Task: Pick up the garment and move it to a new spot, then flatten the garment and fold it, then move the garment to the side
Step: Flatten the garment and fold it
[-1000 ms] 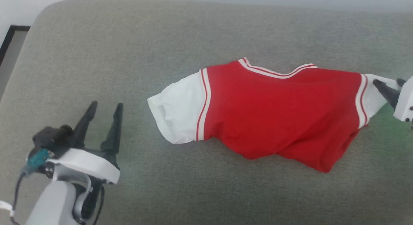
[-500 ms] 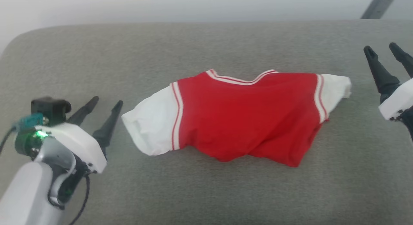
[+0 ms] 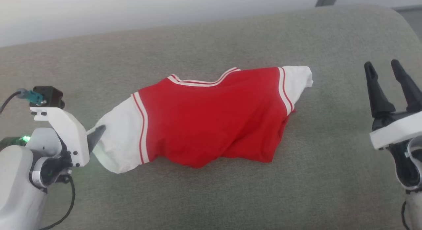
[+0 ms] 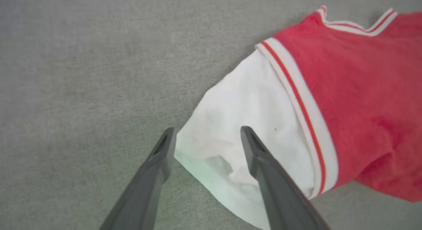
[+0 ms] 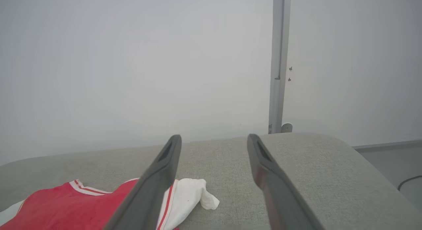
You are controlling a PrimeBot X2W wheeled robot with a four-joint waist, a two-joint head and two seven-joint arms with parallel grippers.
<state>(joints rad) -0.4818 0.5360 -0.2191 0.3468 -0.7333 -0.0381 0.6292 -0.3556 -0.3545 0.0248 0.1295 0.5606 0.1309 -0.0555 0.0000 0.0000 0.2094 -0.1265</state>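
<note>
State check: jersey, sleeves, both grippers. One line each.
garment: lying rumpled on the grey cushion, not flat, not gripped.
near sleeve: spread out, cuff end between the left gripper's fingers.
far sleeve: crumpled at its tip.
left gripper: open, straddling the near sleeve's cuff, not closed on it.
right gripper: open, empty, apart from the garment.

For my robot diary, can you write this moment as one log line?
red jersey: rumpled on grey cushion | left gripper: open at white sleeve | right gripper: open, apart from jersey
</note>
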